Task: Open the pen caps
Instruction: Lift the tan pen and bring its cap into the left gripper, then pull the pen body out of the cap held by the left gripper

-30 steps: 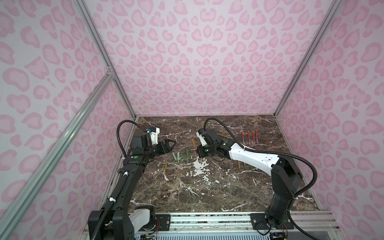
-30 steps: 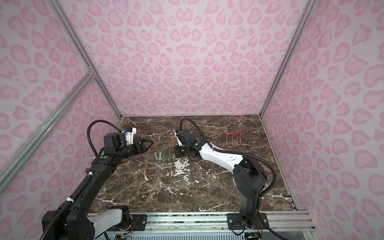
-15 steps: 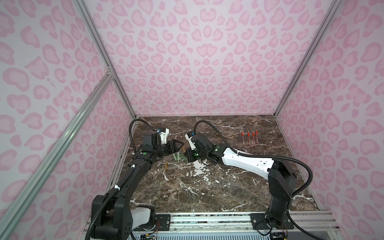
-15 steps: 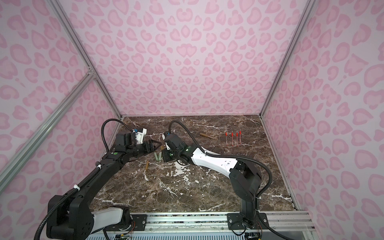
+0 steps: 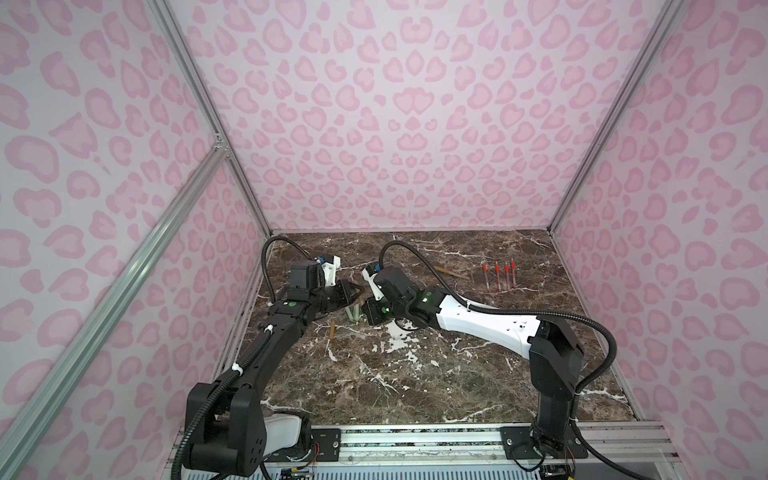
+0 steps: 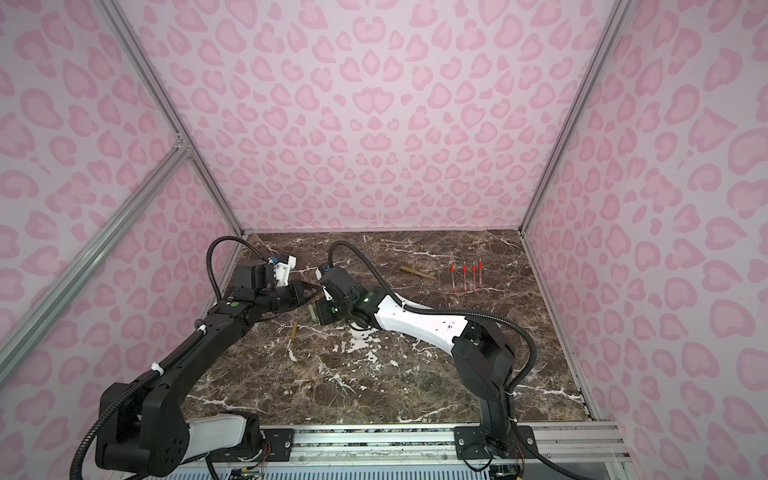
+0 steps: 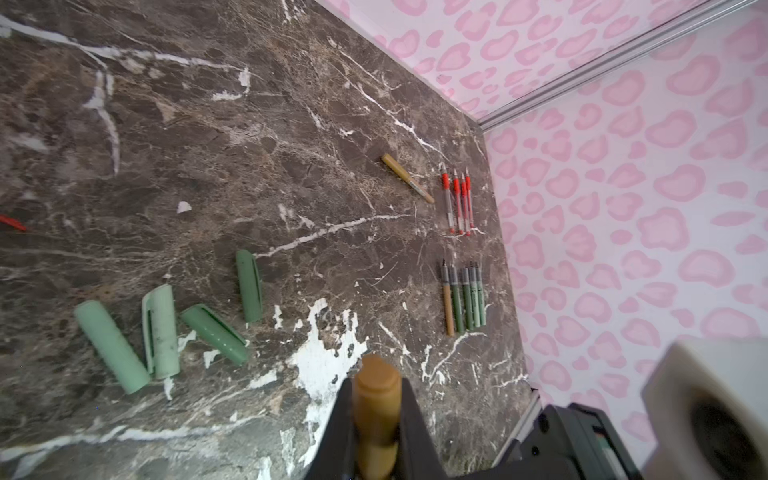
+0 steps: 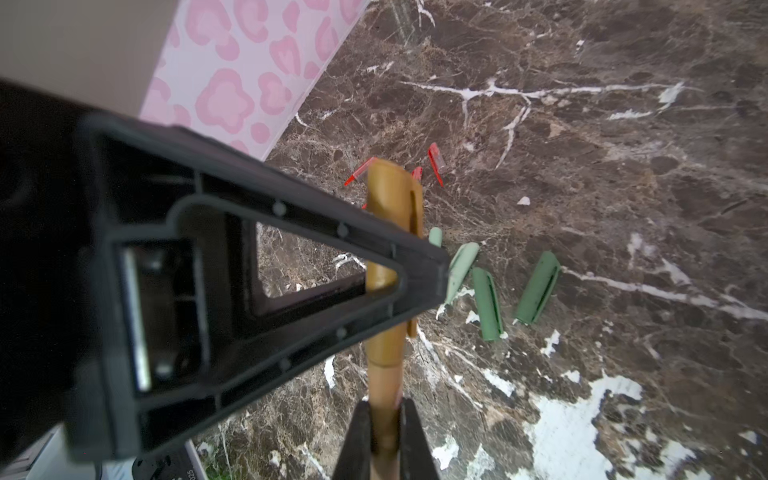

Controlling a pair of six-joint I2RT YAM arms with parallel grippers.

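Left tool (image 7: 376,401) and right tool (image 8: 384,419) share one tan pen (image 8: 380,386).
Left pinches its cap (image 8: 392,195), right grips the barrel; open desk (image 5: 415,374) runs to the front rail (image 5: 415,436).

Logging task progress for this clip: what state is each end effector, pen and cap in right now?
left end effector: shut on tan cap
right end effector: shut on held pen body
tan cap: seated on held pen body, not yet pulled off
green caps: four, off, lying loose
red pens: four, uncapped, in a row
lying tan pen: capped, lying flat
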